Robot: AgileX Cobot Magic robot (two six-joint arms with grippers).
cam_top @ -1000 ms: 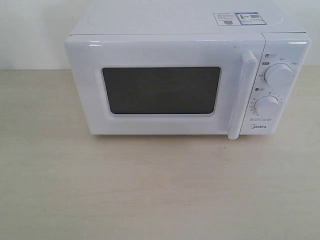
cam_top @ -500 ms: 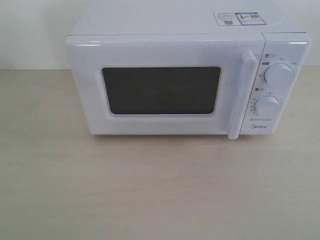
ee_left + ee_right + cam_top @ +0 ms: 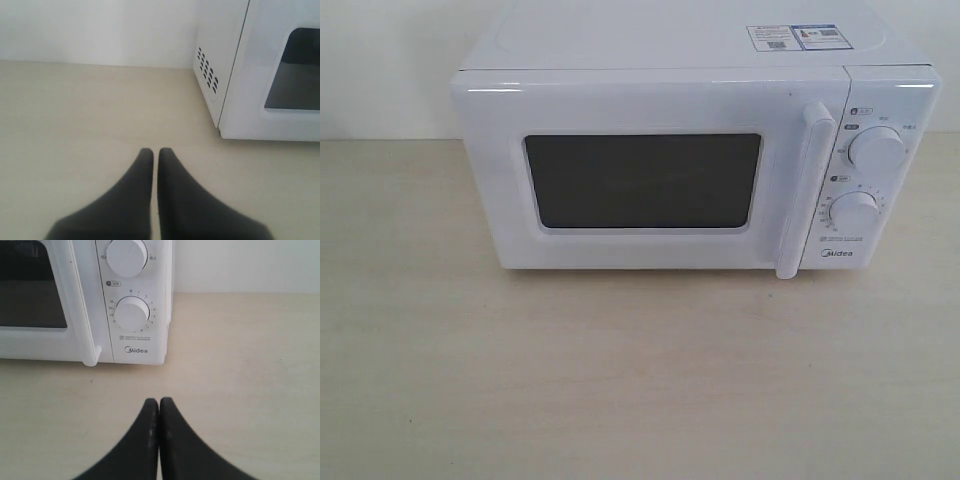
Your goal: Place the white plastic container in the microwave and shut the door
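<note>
Grippers: my left gripper (image 3: 155, 150) and right gripper (image 3: 159, 400) each have their tips pressed together on nothing, low over the table (image 3: 620, 380). The left is off the microwave's (image 3: 670, 45) vented side, the right off its dial side.
Container: not in any view; the dark window (image 3: 642, 180) hides the cavity, so I cannot tell whether it is inside.
Door: the door (image 3: 620, 105) sits flush, its handle (image 3: 803, 190) at 3 o'clock of the window, the dials (image 3: 877, 150) beyond.
Risk: if the container is not inside, I judge the scene would pass for finished when it is not. A nudge from either arm might slide the oven on the smooth top.
Materials: glossy hard white shell with rounded corners; a smoked window; a raised bar handle; a pale, matte, faintly grained table; my fingers are matte black and tapered.
</note>
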